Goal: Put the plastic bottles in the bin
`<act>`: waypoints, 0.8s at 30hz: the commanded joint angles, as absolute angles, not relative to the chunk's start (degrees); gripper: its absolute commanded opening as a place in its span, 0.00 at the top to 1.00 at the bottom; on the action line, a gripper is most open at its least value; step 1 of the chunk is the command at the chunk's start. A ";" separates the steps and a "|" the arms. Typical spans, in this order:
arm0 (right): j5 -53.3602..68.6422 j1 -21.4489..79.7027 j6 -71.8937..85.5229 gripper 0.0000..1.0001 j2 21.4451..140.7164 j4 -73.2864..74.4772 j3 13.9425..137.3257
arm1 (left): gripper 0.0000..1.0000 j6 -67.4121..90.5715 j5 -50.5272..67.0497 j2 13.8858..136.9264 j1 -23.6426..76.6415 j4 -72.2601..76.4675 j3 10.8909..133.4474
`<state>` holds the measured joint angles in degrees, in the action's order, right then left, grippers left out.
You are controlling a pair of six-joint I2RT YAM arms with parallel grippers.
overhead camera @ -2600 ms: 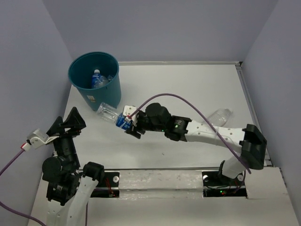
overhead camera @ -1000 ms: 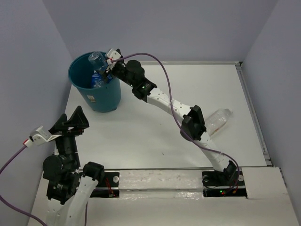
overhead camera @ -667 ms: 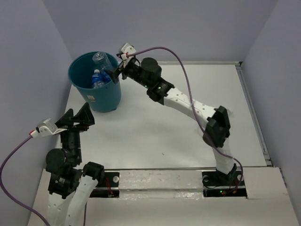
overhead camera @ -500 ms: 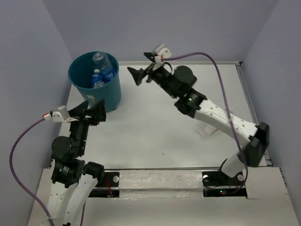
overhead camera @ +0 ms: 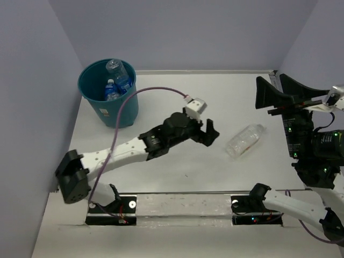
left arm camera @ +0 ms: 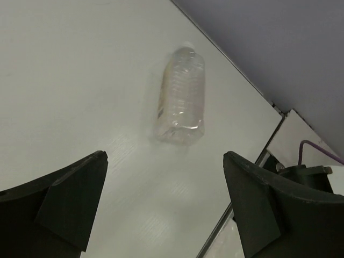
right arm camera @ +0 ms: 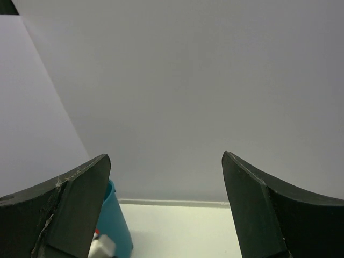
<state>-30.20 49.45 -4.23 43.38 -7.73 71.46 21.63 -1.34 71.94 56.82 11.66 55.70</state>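
White table [overhead camera: 177,102], lilac walls [overhead camera: 215,32]: at left, the bin [overhead camera: 115,110] holds blue-labelled bottles [overhead camera: 117,72]. My left tool [overhead camera: 212,132], spread wide, faces the one clear bottle [overhead camera: 244,141] lying near it. Next, I judge, comes closing around it. My right tool [overhead camera: 270,81] hangs wide, holding nothing.

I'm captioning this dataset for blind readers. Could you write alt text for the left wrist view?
A clear plastic bottle lies on its side on the white table, just ahead of the open left gripper, whose two dark fingers frame it from the lower corners. A lavender wall rises beyond the table's far edge.
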 commanded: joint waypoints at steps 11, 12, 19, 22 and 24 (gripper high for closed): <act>-34.28 49.39 -3.08 0.11 36.04 6.76 68.29 | 0.01 1.51 -0.78 124.53 66.27 -1.57 110.19; -33.93 49.39 -3.34 0.11 35.95 6.77 68.03 | 0.01 0.97 -1.66 126.02 66.18 -2.45 112.22; -33.40 49.39 -3.69 0.11 36.21 6.33 67.06 | 0.01 0.53 0.52 141.13 65.92 -10.19 130.85; -32.87 49.39 -3.52 0.11 36.21 6.24 66.80 | 0.01 0.79 1.50 143.78 65.92 -10.81 132.10; -32.43 49.39 -3.34 0.11 35.95 6.15 66.27 | 0.01 0.88 0.62 146.07 65.65 -12.74 134.12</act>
